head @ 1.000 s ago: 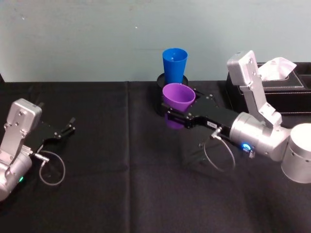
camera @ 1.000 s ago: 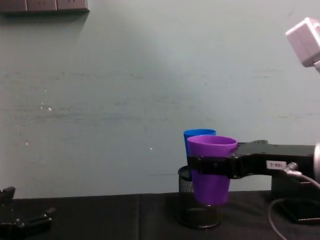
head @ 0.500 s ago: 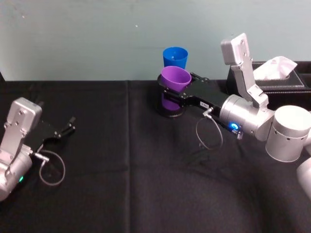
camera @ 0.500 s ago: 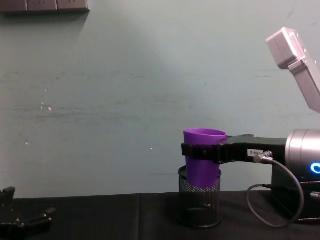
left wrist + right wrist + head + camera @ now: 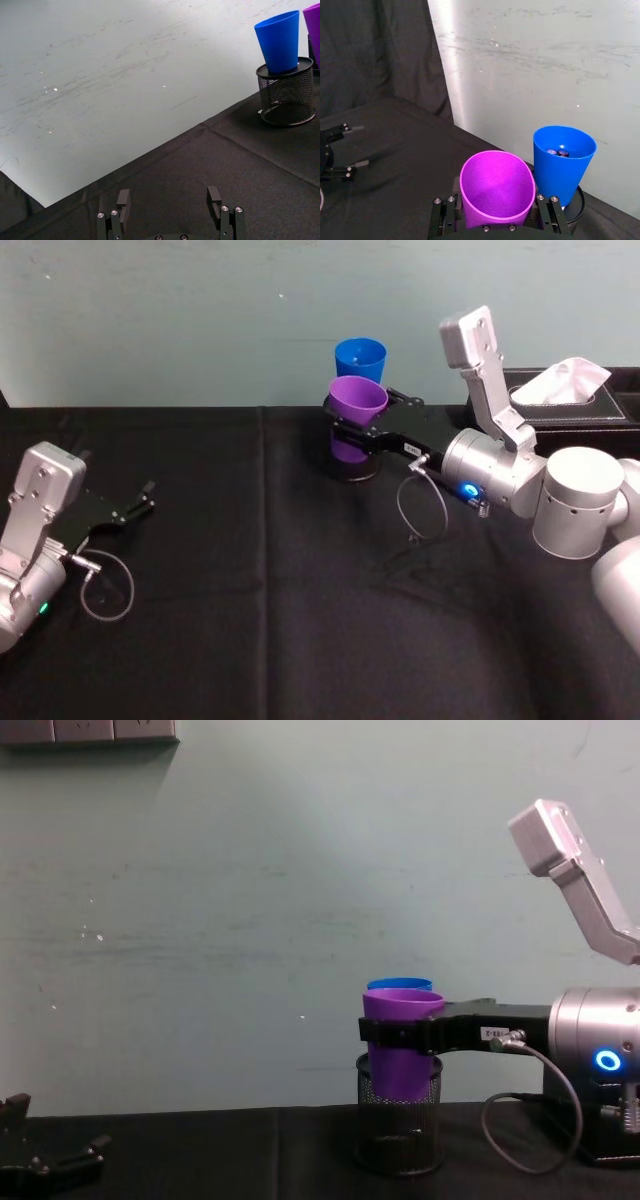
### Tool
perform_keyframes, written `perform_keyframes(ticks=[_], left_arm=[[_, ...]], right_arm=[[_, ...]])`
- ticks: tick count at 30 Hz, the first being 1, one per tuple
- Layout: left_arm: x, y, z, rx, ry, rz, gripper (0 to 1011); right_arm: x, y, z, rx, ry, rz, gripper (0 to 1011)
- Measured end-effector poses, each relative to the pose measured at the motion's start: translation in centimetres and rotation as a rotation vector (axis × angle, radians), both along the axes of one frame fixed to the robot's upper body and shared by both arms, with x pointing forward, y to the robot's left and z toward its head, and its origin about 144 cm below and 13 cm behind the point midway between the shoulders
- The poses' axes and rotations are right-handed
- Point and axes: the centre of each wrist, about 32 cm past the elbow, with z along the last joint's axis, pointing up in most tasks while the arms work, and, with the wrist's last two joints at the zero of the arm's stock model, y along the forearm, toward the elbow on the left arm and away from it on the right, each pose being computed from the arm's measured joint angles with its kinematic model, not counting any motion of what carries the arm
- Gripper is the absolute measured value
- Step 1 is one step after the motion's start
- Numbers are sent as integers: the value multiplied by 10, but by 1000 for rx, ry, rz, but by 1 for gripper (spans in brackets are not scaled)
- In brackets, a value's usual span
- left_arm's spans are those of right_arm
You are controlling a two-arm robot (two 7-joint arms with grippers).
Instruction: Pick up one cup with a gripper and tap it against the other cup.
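1. Mesh pen holder (image 5: 398, 1125): black and round. It stood on the black-clothed desk (image 5: 260, 590) close to the pale wall (image 5: 200, 920). All places below are given from this holder.
2. Blue cup (image 5: 278, 42): a bright blue tapered tumbler, upright, with its narrow base standing on the holder's flat closed top. The right wrist view showed small dark items inside it, too small to tell what they were.
3. Purple cup (image 5: 497, 187): a plain tapered tumbler, held off the desk at the near side of the holder's rim, just in front of the blue cup. In the chest view it was roughly upright, its base overlapping the holder's top edge and its rim just below the blue rim. Whether the two cups touched could not be told.
4. Right gripper (image 5: 362, 412): black flat fingers pinched the purple cup from both sides, below its rim. It reached in level from the holder's right side.
5. Right arm fittings: a glowing blue ring light (image 5: 469, 489) on the silver wrist, and a grey cable (image 5: 405, 515) looping down beneath it.
6. Left gripper (image 5: 169, 197): its fingers were spread with nothing between them. It sat low over the desk, well apart from the holder on the robot's left.
7. Tissue box (image 5: 580, 405): black, with a white tissue standing out of its top. It sat on the desk to the right of the holder, behind the right arm.
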Motion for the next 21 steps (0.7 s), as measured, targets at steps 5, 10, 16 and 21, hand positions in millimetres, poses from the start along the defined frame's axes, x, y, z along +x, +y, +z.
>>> perform_keyframes(ticks=[5,10,16,21], left_arm=[[0,0,0,0,0,0,1000],[0,0,0,0,0,0,1000],[0,0,0,0,0,0,1000],[0,0,0,0,0,0,1000]], right_arm=[[5,1,0,-15,-3,0,723],[11,2,0,-28,-9,-7,723],[17,2,1,-34,-16,-16,723],[20,4,2,-35,-20,-22,723]])
